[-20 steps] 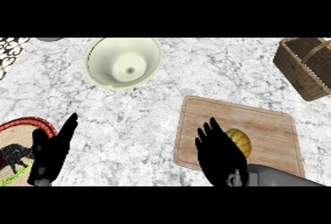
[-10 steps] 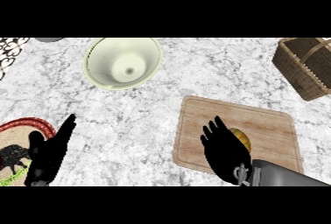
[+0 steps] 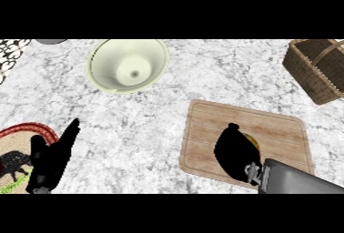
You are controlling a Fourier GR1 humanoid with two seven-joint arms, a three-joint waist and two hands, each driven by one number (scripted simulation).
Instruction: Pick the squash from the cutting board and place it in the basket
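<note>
The right hand (image 3: 235, 152) is seen lowered onto the cutting board (image 3: 208, 127), fingers curled down over the squash (image 3: 252, 142). Only a thin yellow sliver of the squash is left showing at the hand's right side; the rest is hidden under the black palm. Whether the squash is actually clamped or just covered cannot be told for sure, but the fingers are bent round it. The squash is located on the board's middle, a bit toward its near edge. The grey forearm is seen entering from the counter's near right corner.

The cutting board is placed on the marble counter (image 3: 201, 77), in the right half toward the near edge, slightly rotated. The basket (image 3: 322, 68) is set at the far right corner, well apart from the board, partly cut by the view's edge.

The left hand (image 3: 53, 154) is held at the near left, fingers straight and together, nothing held. It overlaps a red-rimmed plate (image 3: 20, 136) at the left edge. A pale green bowl (image 3: 128, 66) is found near the far edge, left of centre
</note>
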